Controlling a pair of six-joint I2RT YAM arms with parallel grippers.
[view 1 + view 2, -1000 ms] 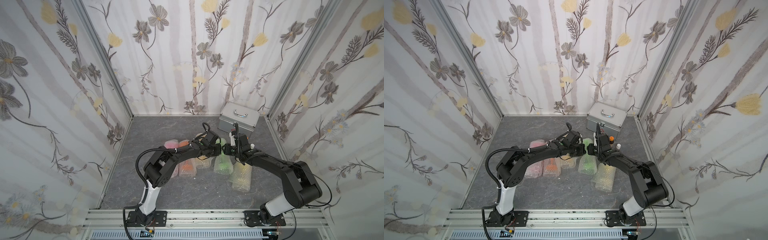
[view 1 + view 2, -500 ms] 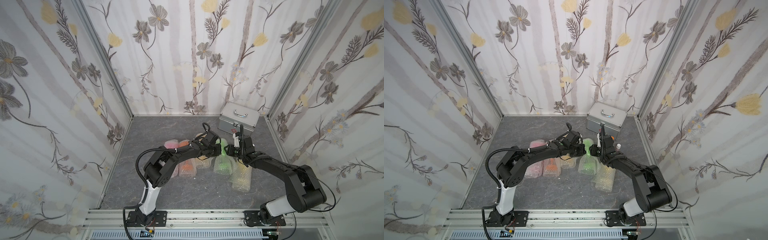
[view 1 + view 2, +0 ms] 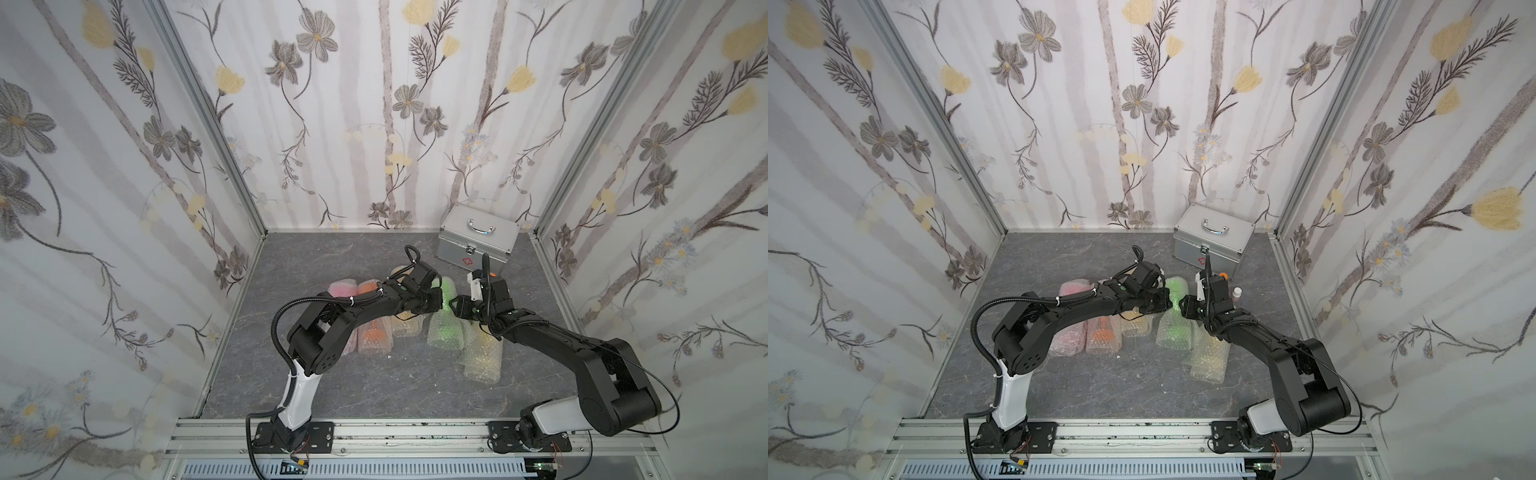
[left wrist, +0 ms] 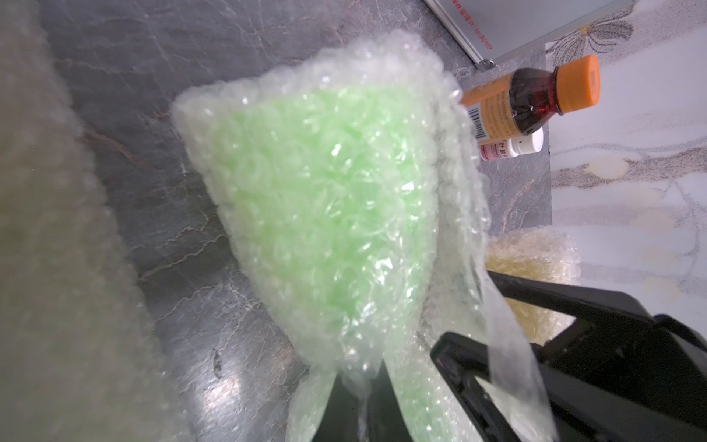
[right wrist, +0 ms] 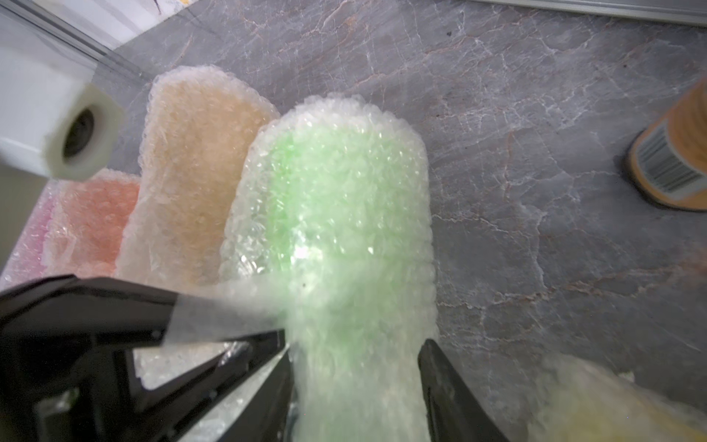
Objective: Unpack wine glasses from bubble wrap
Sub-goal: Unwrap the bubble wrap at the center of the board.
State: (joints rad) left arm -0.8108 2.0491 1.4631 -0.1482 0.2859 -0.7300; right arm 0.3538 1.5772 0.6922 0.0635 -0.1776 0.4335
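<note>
Several bubble wrap rolls lie side by side on the grey floor, each with a coloured wine glass showing through. The green roll (image 3: 446, 328) (image 3: 1173, 332) (image 4: 325, 199) (image 5: 344, 199) lies between both arms. My left gripper (image 3: 438, 300) (image 3: 1168, 305) (image 4: 361, 386) is shut, pinching a fold of that roll's wrap at its narrow part. My right gripper (image 3: 457, 308) (image 3: 1185, 311) (image 5: 355, 356) stands open with its fingers on either side of the same roll. A clear strip (image 5: 229, 310) trails from the roll across the left gripper.
Pink (image 3: 345, 291), orange (image 3: 372, 328) and amber (image 3: 405, 326) rolls lie left of the green one, a yellow roll (image 3: 482, 353) right of it. A silver case (image 3: 478, 241) stands at the back right. In front of it stand a brown orange-capped bottle (image 4: 535, 95) and a small white bottle (image 4: 512, 147).
My right gripper has drawn a little away from the left one, towards the right, and its jaws have widened around the green roll. The left gripper has kept its pinch and place.
</note>
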